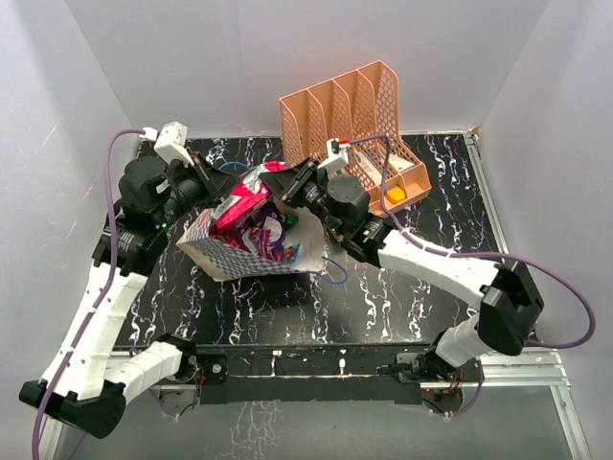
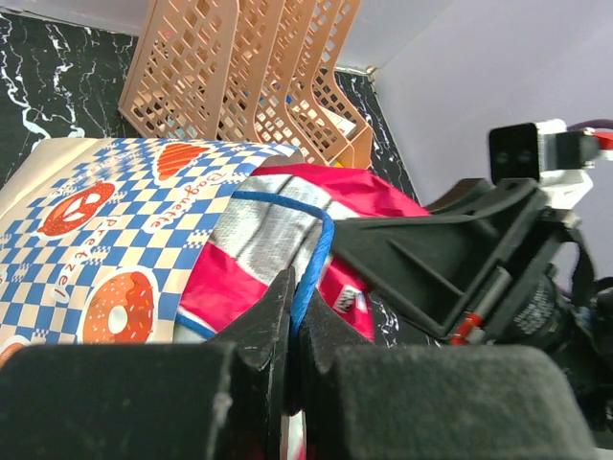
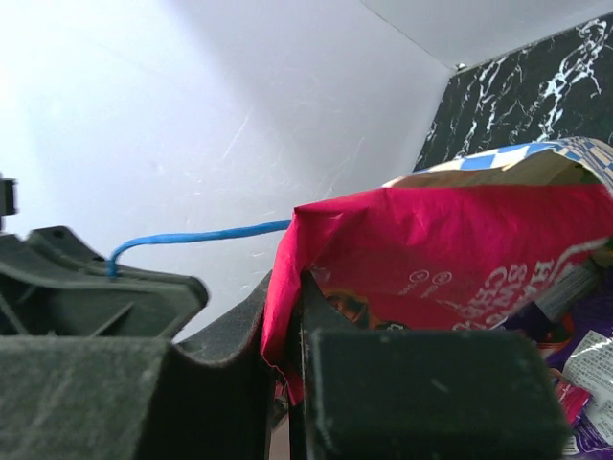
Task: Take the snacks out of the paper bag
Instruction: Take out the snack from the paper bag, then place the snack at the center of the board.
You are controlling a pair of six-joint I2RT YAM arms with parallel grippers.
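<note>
The checked paper bag [image 1: 225, 251] lies on its side mid-table, its mouth towards the right. My left gripper [image 2: 295, 299] is shut on the bag's thin blue cord handle [image 2: 316, 254] and holds it up at the bag's mouth. My right gripper [image 3: 292, 297] is shut on the edge of a magenta-red snack packet [image 3: 450, 254], which sticks halfway out of the bag's mouth [image 1: 247, 196]. More packets, purple and green, show inside the mouth [image 1: 273, 235]. The packet also shows in the left wrist view [image 2: 335, 196], under the cord.
The peach mesh file organizer [image 1: 354, 120] stands just behind the right gripper, with small items in its front tray [image 1: 395, 195]. White walls close the table at the back and both sides. A second blue cord loop [image 1: 333, 273] lies on the table right of the bag.
</note>
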